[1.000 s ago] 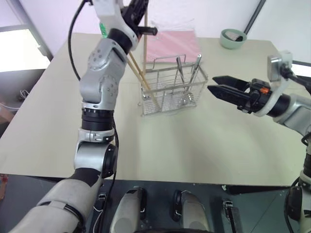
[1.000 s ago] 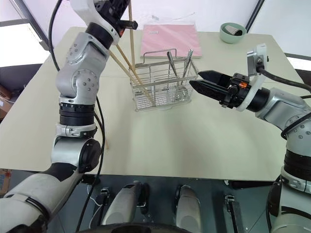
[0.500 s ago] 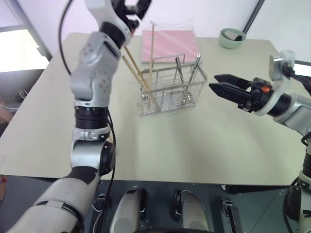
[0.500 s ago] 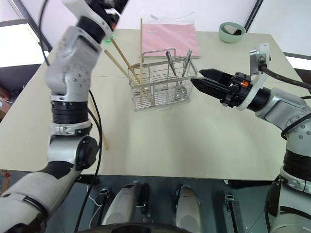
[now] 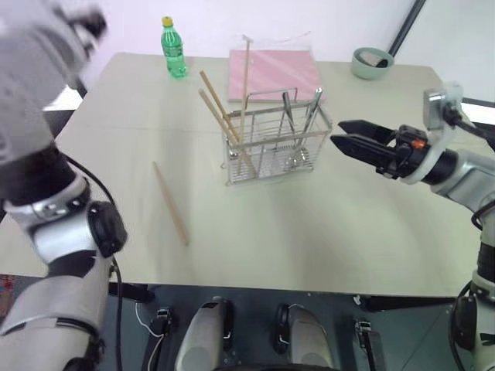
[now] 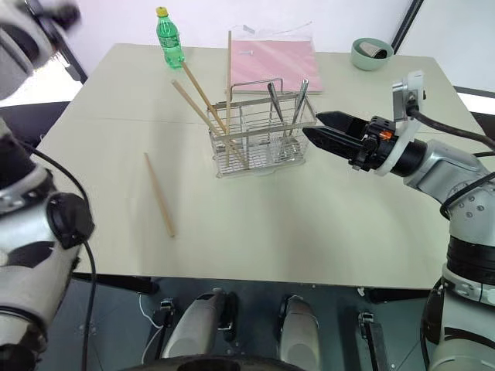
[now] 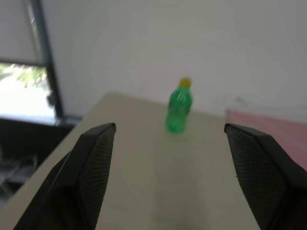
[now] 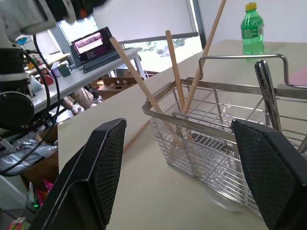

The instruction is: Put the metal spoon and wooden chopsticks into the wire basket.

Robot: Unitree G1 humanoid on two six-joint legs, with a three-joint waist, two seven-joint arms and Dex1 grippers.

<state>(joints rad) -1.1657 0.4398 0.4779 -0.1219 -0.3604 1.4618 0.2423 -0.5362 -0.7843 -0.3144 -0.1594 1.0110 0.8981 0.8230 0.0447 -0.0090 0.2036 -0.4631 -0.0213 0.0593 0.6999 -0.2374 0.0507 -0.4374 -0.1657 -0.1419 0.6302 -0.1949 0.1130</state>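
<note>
The wire basket (image 5: 272,145) stands upright on the table (image 5: 325,224), in front of a pink pad (image 5: 272,71). Three wooden chopsticks (image 5: 224,120) lean inside it, their upper ends rising above the rim — a fourth chopstick (image 5: 170,203) lies flat on the table, well apart to the robot's left. Metal utensils, the metal spoon (image 5: 312,108) among them, stand in the basket's right half. The right end effector (image 5: 340,143) hovers level just beside the basket's right side, fingers spread and empty. The left end effector (image 7: 168,182) is released too, fingers (image 7: 91,167) wide apart, facing a green bottle (image 7: 179,106) at the table's far edge.
</note>
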